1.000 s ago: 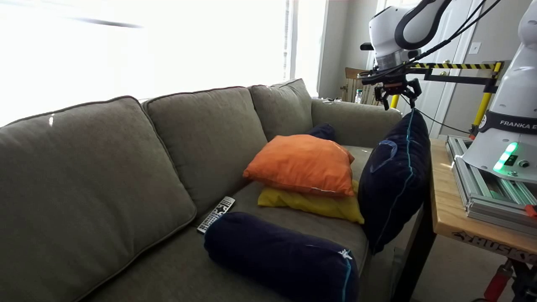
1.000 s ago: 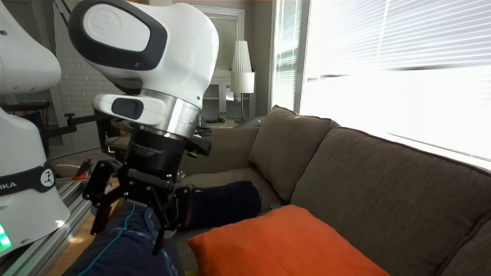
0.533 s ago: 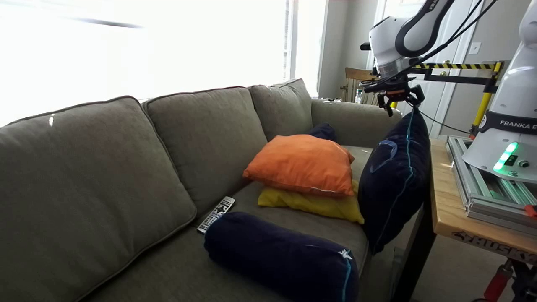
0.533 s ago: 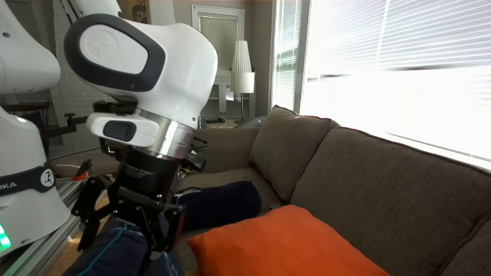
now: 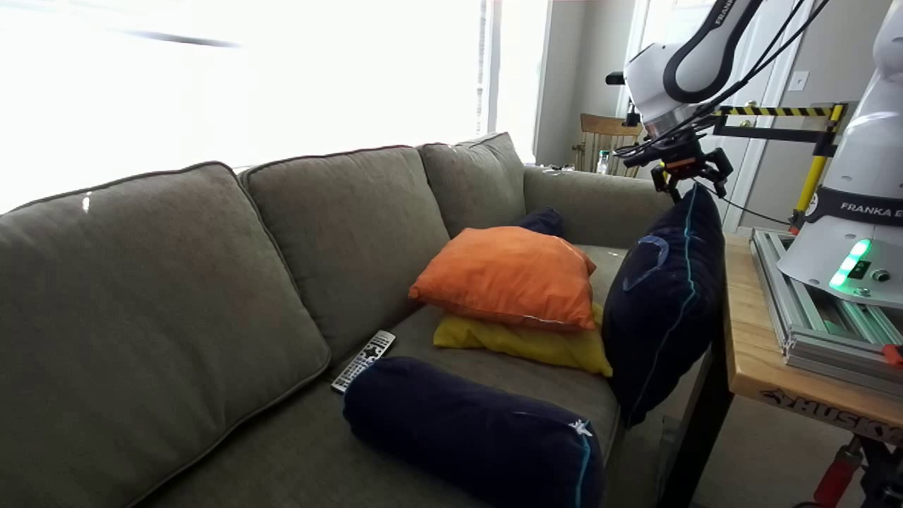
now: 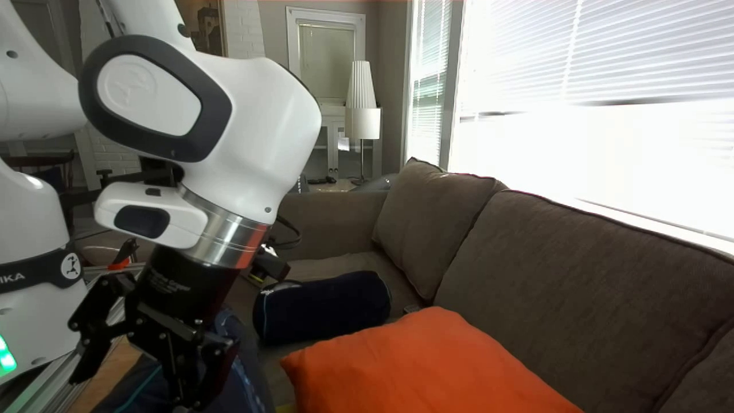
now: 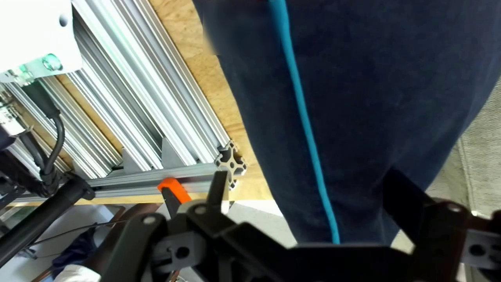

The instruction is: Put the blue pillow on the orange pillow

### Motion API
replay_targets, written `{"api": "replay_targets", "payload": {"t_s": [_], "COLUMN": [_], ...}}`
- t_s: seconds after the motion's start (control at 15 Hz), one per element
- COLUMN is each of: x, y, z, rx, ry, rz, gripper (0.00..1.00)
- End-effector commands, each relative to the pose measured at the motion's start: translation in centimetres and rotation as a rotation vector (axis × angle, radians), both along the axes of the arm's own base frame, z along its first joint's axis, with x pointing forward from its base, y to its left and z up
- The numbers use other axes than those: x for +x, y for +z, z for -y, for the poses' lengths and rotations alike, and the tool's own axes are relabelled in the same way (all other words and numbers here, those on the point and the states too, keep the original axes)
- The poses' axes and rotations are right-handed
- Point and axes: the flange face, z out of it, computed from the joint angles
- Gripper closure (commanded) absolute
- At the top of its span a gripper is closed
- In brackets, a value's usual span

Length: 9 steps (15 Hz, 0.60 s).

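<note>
Navy square fabric pillow (image 5: 667, 303), upright beside the wooden worktop edge (image 5: 742, 353).
Our black gripper (image 7: 307, 186) gapes over the pillow's top corner, contact unclear; the plump orange fabric pillow (image 5: 508, 279) lies past that edge.

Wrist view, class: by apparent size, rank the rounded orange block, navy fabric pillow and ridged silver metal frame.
1. Navy fabric pillow, cut off at edges
2. Silver metal frame, likewise
3. Orange block

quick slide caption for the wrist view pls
Open gripper at one corner of the teal-piped blue pillow, which stands between wooden tabletop and sofa.
</note>
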Motion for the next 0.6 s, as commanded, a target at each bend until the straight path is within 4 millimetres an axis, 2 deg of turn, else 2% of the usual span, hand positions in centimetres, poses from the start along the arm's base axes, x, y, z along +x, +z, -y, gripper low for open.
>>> {"api": "replay_targets", "payload": {"t_s": [0.0, 0.53], "x": [-0.41, 0.13], "y": [-0.67, -0.47], "z": [-0.24, -0.16], "rx": [0.018, -0.003], "ry": [-0.011, 0.01], "rz": [-0.034, -0.014], "gripper": [0.26, 0.82]}}
